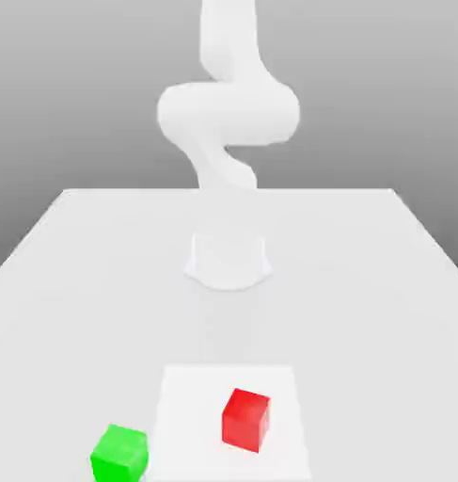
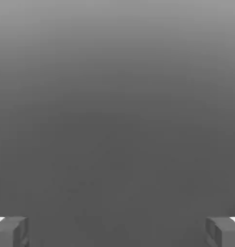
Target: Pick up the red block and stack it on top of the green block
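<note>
the pale table is extending from the far side to the near side and is supporting the work area. the white arm is standing at the far centre, with its base above the work area in the exterior view. the white square patch is lying flat at the near centre. the gripper is holding its two jaws wide apart, with nothing between them. the green block is resting at the near left, just beside the patch; whether it is touching the patch edge, the exterior view is not settling. the red block, the workpiece, is resting on the patch, right of its centre, and is sitting turned relative to the patch edges. by judgement, the task is standing at the approach step, with grasp and stacking pending. failure modes: if the jaws are closing out of line with the turned faces, they are likely catching corners and twisting or ejecting the workpiece; if the descent is running off-centre, a jaw is likely landing on the top face; if the carry is running too low, the workpiece is likely striking the green block and shoving it; if release is occurring off-centre or tilted, the stack is likely toppling. the visible surfaces are bearing no readable brand, label or writing.
</note>
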Motion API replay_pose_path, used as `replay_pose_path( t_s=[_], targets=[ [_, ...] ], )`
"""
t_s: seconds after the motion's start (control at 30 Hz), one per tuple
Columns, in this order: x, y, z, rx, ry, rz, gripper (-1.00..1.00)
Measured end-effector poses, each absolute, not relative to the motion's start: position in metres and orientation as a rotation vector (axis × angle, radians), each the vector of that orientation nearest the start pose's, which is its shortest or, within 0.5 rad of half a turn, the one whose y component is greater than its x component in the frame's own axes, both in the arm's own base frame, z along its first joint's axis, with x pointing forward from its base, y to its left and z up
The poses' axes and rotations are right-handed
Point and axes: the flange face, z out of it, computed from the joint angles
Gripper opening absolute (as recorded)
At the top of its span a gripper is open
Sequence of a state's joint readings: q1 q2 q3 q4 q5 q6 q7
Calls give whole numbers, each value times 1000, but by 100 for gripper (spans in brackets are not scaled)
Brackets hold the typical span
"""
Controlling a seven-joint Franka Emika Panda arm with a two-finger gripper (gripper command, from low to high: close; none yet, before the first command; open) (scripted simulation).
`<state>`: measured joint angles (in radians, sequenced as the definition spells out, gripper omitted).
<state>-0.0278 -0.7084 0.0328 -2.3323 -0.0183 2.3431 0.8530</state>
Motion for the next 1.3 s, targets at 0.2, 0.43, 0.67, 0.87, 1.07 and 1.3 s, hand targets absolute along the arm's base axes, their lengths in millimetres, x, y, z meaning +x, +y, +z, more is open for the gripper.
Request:
replay_pose_path(
  t_s=[0.2, 0.43, 0.67, 0.87, 1.07, 1.3],
  targets=[
    [445, 11, 544, -2585, 1297, -743, 0],
    [471, 11, 396, -2650, 1487, -460, 0],
    [450, 17, 258, -2654, 1650, -135, 0],
    [434, 23, 174, -2635, 1706, -4, 0],
    [432, 23, 151, -2636, 1706, -3, -100],
    [433, 23, 187, -2634, 1707, -3, -100]
  ],
)
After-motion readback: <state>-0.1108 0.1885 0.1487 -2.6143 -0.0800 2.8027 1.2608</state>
